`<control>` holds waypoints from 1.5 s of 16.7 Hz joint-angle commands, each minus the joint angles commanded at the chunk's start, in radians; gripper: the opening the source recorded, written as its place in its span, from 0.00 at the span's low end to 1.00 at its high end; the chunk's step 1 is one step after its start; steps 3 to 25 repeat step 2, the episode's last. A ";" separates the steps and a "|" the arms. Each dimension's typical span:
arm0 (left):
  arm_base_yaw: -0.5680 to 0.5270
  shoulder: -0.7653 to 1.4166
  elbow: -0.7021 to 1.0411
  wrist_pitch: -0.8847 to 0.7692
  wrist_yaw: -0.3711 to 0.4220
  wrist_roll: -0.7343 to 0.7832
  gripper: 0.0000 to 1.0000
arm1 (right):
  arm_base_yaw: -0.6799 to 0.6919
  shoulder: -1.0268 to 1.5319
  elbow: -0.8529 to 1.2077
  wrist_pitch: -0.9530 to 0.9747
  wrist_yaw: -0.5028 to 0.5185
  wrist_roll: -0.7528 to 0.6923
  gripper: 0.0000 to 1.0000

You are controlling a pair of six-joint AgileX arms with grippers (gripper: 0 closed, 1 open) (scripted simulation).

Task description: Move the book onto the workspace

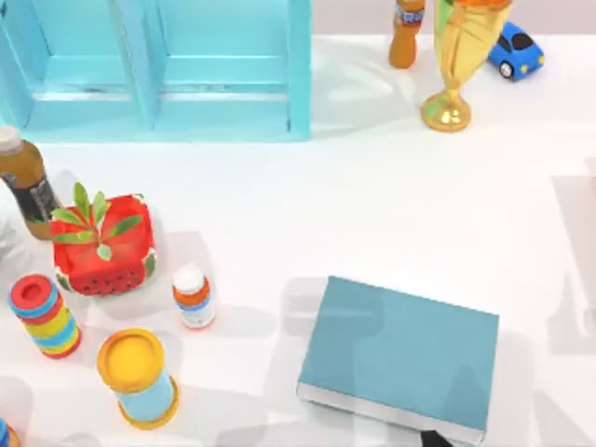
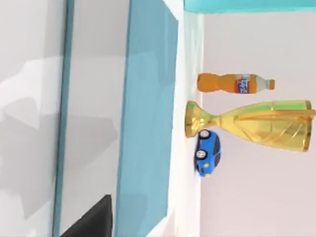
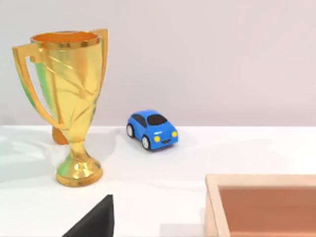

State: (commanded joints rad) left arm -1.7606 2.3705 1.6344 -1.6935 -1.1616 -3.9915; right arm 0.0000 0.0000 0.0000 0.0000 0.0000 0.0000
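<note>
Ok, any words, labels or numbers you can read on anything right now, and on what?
No text can be read.
Orange drink bottle: blue and red label, letters too blurred to read.
Brown bottle: dark label, print too small to read.
Small white bottle: orange and blue label, unreadable.
Book: plain cover, no title.
Trophy and toy car: no markings.

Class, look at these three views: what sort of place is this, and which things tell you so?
Probably a simulated tabletop test scene: a plain white tabletop holding unrelated props such as a gold trophy, a blue toy car and a teal book.
</note>
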 joint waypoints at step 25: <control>-0.006 0.001 0.006 -0.013 -0.001 -0.013 1.00 | 0.000 0.000 0.000 0.000 0.000 0.000 1.00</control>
